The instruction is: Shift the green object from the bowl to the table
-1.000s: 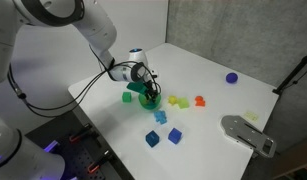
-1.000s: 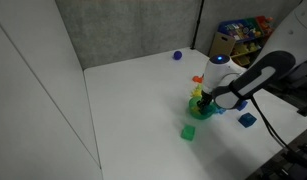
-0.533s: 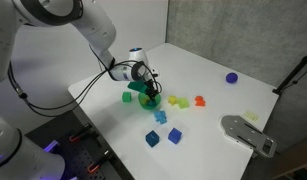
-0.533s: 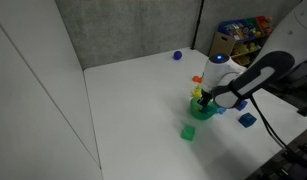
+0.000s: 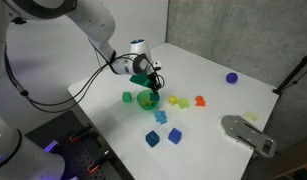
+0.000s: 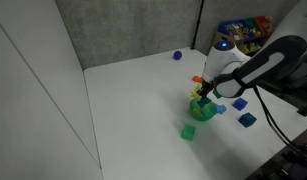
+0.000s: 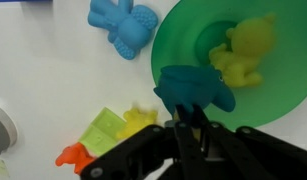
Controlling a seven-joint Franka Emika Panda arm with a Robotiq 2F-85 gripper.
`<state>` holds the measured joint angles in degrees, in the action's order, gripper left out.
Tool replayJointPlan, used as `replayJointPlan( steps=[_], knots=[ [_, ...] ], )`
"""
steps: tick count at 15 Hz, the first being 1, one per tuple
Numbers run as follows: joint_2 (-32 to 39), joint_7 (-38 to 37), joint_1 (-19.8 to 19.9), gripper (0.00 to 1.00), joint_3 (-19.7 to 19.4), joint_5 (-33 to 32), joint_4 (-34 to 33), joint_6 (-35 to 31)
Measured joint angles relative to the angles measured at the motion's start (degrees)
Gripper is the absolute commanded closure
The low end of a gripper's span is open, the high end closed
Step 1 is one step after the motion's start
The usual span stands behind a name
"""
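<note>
White table [image 7: 33, 60] lies bare on the left of the wrist view, and the gripper [image 7: 196, 128] is clamped on the green object [image 7: 193, 88], whose long axis runs across the frame, hanging over the rim of the bowl [image 7: 183, 35]; a yellow-green piece [image 7: 248, 50] sits inside. In an exterior view, open surface runs from the bowl toward the purple ball [image 5: 232, 77] and the far edge. In an exterior view, a light green cube [image 6: 189, 131] lies near the bowl, with wide bare table behind.
</note>
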<state>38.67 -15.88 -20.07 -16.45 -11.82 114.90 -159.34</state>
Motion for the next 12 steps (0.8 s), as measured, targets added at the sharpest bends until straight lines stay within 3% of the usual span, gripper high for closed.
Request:
replayJointPlan(
  steps=[6, 7, 8, 10, 12],
  knots=[
    [-3.81, -0.54, 5.31, 0.95, -0.02, 1.2, -0.26, 1.02],
    [-4.06, -0.77, 6.2, 0.89, -0.28, 1.2, -0.39, 1.22],
    [-4.14, -0.9, 6.96, 0.64, -0.62, 1.19, -0.57, 1.43],
    [-4.14, -0.97, 8.0, 0.59, -1.32, 1.18, -0.8, 1.86],
    [-4.2, -1.0, 8.61, 0.43, -1.7, 1.18, -0.83, 2.35]
  ],
)
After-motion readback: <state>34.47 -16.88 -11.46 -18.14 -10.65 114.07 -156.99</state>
